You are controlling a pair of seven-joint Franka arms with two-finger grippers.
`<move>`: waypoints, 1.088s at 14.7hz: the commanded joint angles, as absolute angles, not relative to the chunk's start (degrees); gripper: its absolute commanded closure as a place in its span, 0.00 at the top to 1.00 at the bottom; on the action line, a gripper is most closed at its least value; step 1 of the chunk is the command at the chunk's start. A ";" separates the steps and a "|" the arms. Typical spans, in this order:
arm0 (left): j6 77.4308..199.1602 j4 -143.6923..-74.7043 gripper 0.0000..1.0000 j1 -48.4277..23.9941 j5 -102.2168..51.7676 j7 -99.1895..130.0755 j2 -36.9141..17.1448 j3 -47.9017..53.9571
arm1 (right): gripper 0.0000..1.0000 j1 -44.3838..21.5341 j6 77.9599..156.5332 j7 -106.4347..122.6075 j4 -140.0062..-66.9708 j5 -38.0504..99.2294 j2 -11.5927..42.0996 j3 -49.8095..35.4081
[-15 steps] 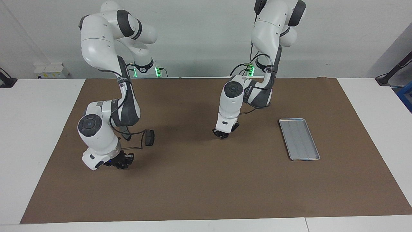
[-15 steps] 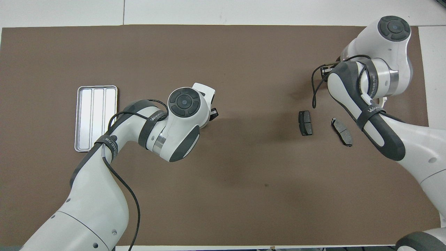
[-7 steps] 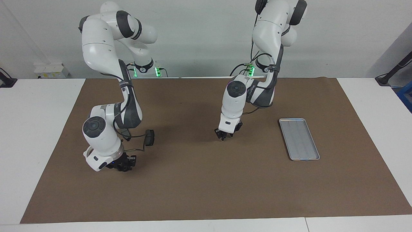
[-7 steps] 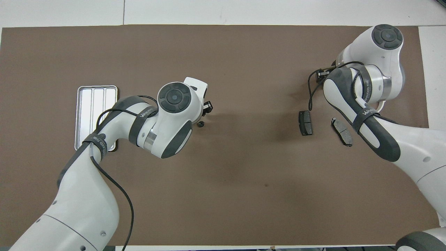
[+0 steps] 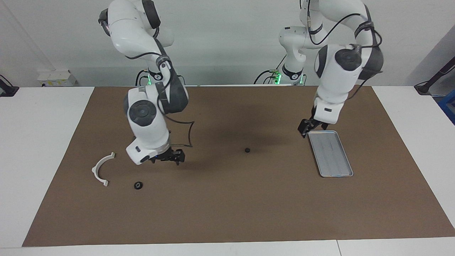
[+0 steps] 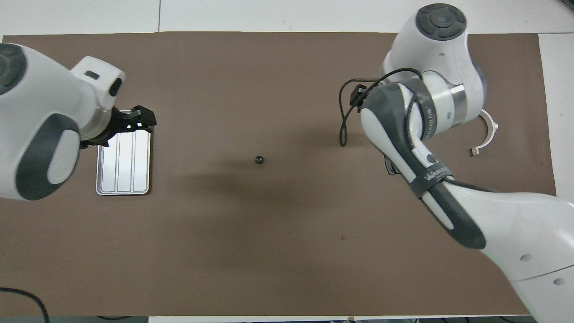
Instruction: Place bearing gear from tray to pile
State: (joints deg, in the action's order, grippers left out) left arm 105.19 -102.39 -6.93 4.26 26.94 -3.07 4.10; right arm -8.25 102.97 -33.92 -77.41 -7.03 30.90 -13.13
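Observation:
The silver tray (image 5: 330, 153) lies on the brown mat toward the left arm's end and holds nothing; it also shows in the overhead view (image 6: 123, 161). My left gripper (image 5: 308, 127) hangs open and empty over the tray's edge, also seen from overhead (image 6: 142, 118). One small black bearing gear (image 5: 247, 150) lies alone at mid-table (image 6: 258, 159). A second gear (image 5: 138, 185) lies beside the white semicircular bracket (image 5: 101, 169) of the pile. My right gripper (image 5: 170, 156) hovers open and empty over the pile. One dark brake pad (image 6: 389, 167) peeks out under the right arm; the other is hidden.
The brown mat (image 5: 227, 213) covers most of the white table. The right arm's black cable (image 5: 188, 135) loops beside its wrist. The bracket also shows in the overhead view (image 6: 486, 134), near the mat's edge at the right arm's end.
The left gripper left a gear at mid-table, rose and swung back over the tray. The right gripper lifted off the mat and moved toward mid-table, uncovering the bracket and a gear.

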 commanded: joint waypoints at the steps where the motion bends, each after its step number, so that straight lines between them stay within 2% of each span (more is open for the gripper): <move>1: 98.81 -104.68 1.00 -3.35 2.56 20.76 3.41 4.75 | 1.00 -16.24 103.79 -51.53 -75.85 -5.89 31.99 -12.92; 3: 94.94 -104.59 1.00 -2.81 2.20 19.25 5.35 4.57 | 1.00 -21.95 105.90 -58.86 -75.85 -6.32 32.52 -12.83; 5: 94.31 -105.02 1.00 -2.81 2.11 19.16 5.71 4.66 | 1.00 -27.05 108.79 -62.91 -75.76 -7.12 35.23 -12.57; 7: 95.01 -104.95 1.00 -2.81 2.20 19.95 5.80 4.66 | 1.00 -29.34 111.87 -63.98 -75.94 -8.60 36.82 -12.48; 13: 94.40 -104.42 1.00 -2.81 0.54 19.34 5.37 4.66 | 1.00 -29.80 119.26 -65.30 -79.27 -11.16 38.76 -12.57; 16: 87.92 -96.27 1.00 -1.23 -2.20 13.82 2.12 4.48 | 1.00 -29.53 123.12 -65.30 -81.46 -11.42 39.02 -12.57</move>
State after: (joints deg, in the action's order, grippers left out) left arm 93.18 -102.54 -2.77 -0.72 18.23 4.61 4.45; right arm -30.21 119.59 -64.73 -78.75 -10.17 39.39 -12.07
